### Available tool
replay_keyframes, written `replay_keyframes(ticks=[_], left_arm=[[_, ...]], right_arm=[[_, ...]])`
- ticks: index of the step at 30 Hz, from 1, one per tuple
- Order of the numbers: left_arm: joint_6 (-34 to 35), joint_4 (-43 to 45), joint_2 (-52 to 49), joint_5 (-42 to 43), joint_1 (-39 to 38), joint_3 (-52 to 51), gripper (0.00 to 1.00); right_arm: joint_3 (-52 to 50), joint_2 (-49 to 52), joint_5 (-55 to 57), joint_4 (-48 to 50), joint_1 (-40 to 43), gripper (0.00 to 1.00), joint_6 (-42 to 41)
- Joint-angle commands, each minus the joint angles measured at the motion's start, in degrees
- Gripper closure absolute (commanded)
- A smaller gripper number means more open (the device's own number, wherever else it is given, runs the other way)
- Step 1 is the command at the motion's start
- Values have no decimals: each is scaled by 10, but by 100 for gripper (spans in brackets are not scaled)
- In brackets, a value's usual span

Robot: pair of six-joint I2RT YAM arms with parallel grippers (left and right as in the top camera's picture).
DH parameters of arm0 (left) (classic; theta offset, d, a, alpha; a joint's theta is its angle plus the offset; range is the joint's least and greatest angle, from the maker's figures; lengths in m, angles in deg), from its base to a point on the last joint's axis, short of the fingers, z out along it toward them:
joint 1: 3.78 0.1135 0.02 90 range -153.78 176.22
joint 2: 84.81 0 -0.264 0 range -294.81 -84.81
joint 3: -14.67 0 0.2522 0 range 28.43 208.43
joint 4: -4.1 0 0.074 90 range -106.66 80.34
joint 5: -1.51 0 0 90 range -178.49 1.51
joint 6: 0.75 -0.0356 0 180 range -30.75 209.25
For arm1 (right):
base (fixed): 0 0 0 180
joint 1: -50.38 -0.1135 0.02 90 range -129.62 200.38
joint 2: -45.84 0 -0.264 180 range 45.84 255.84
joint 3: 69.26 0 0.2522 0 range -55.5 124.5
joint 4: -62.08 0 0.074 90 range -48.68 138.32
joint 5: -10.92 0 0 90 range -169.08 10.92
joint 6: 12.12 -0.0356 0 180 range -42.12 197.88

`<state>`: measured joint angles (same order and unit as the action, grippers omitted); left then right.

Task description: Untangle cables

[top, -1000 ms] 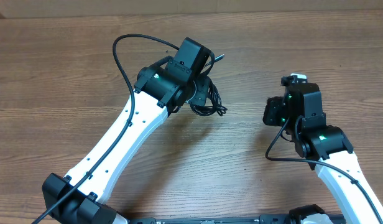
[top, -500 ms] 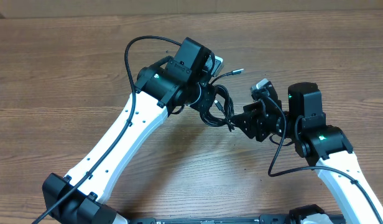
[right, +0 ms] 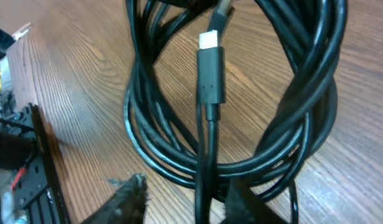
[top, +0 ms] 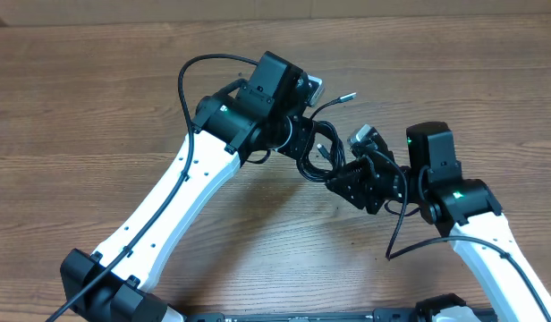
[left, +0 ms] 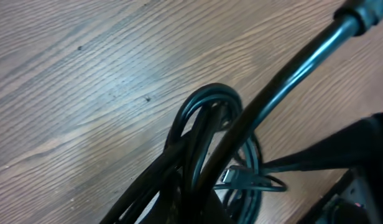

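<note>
Moved since 0.5 s ago: right claw [top: 338, 179], closer into bundle. Left claw [top: 300, 132] clenched on cables [top: 317, 154], bundle hanging over table [top: 97, 107] between arms. Right claw released, fingers [right: 126, 199] either side of plug [right: 211, 68] strand. Close below plug, pull slowly rightward, keep left grip firm.

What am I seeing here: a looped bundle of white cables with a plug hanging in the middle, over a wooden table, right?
Not quite. The cables are black, not white, as the right wrist view shows. The rest stands: a looped bundle with a plug hanging in the middle, over a wooden table.
</note>
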<state>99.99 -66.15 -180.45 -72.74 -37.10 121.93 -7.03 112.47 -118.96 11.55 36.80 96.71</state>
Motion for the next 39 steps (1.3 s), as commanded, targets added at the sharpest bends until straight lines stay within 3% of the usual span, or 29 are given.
replay_keyframes(ticks=[1,4,7,10,17,26,34,39], left_arm=[[13,7,9,40,3,17,96],[13,6,9,40,3,17,96],[13,6,9,40,3,17,96],[13,6,9,36,3,17,96],[13,6,9,23,3,17,96],[13,-1,9,17,3,17,96],[13,-1,9,17,3,16,96],[11,-2,9,-29,3,17,96]], right_arm=[[10,19,-5,2,-3,70,14],[10,20,-5,7,-3,83,13],[10,20,2,10,-2,89,7],[10,20,80,18,-2,96,-54],[10,20,321,17,-2,96,-215],[10,20,487,2,-2,96,-356],[10,20,477,2,-2,96,-355],[10,20,375,19,-2,94,-316]])
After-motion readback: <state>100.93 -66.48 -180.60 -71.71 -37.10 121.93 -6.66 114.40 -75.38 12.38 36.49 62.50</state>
